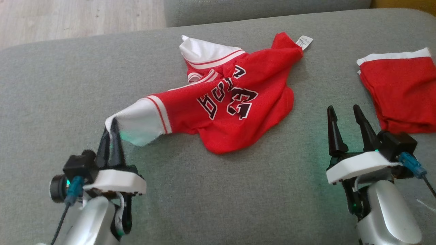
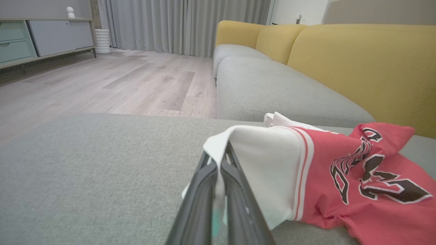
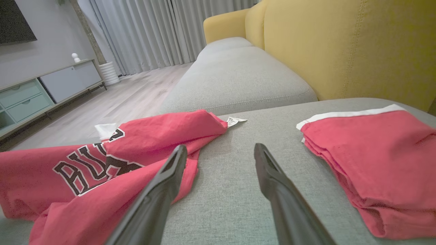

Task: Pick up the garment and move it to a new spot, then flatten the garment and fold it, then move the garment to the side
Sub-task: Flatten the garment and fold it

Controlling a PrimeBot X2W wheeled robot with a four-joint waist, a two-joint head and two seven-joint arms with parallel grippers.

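White trim first: my left claw (image 1: 111, 126) is pinched tight on the white edge (image 1: 141, 119) of the red jersey (image 1: 235, 112). That corner is lifted just off the grey cushion (image 1: 51, 102), while the rest lies crumpled near the cushion's middle. My right claw (image 1: 344, 109) hovers with fingers wide apart, gripping nothing, between the jersey and a folded red garment (image 1: 403, 90) to the right. I judge the lift should be slow, with the pinch deep so the thin cloth doesn't slip — and the right claw should take the far corner by the label (image 1: 304, 41), so the jersey hangs flat, not bunched.
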